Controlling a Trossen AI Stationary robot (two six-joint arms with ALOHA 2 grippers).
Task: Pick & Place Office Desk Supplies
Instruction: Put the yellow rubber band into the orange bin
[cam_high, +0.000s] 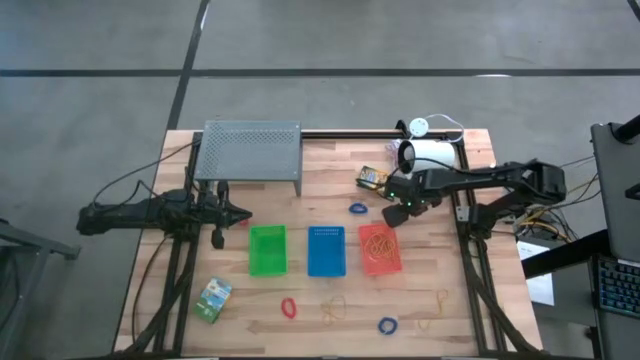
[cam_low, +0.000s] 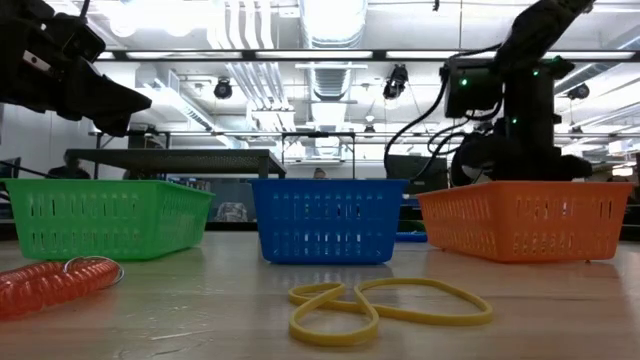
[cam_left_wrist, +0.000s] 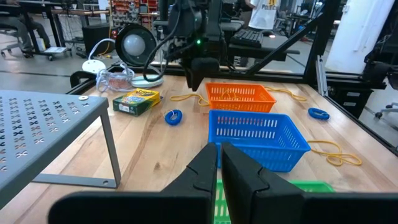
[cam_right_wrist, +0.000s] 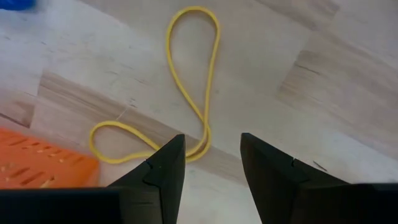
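The right gripper (cam_high: 398, 212) hangs above the table just off the orange basket's (cam_high: 380, 250) far corner, at about 2 o'clock from the table's centre; in the right wrist view its 2 dark fingers (cam_right_wrist: 163, 168) stand apart with nothing between them, straddling a twisted yellow rubber band (cam_right_wrist: 186, 87) that lies flat on the wood below, beside the basket's orange rim. The left gripper (cam_high: 240, 215) waits at about 9 o'clock, in front of the grey perforated rack (cam_high: 250, 152) and just beyond the green basket (cam_high: 267, 250); its fingers (cam_left_wrist: 245, 174) are pressed nearly together and hold nothing. 3 baskets sit in a row across the middle – green, blue (cam_high: 326, 251), orange – and the orange one already holds a tangle of thin orange bands. One crayon box (cam_high: 372, 179) lies at 1 o'clock near the white cylindrical lamp (cam_high: 428, 155), with a blue elastic loop (cam_high: 358, 209) just in front of it; a second crayon box (cam_high: 213, 299) lies at 7 o'clock. Along the near edge – roughly 6 to 4 o'clock – lie a red loop (cam_high: 289, 307), a yellow band (cam_high: 333, 309), another blue loop (cam_high: 387, 325) and further yellow bands (cam_high: 432, 310).
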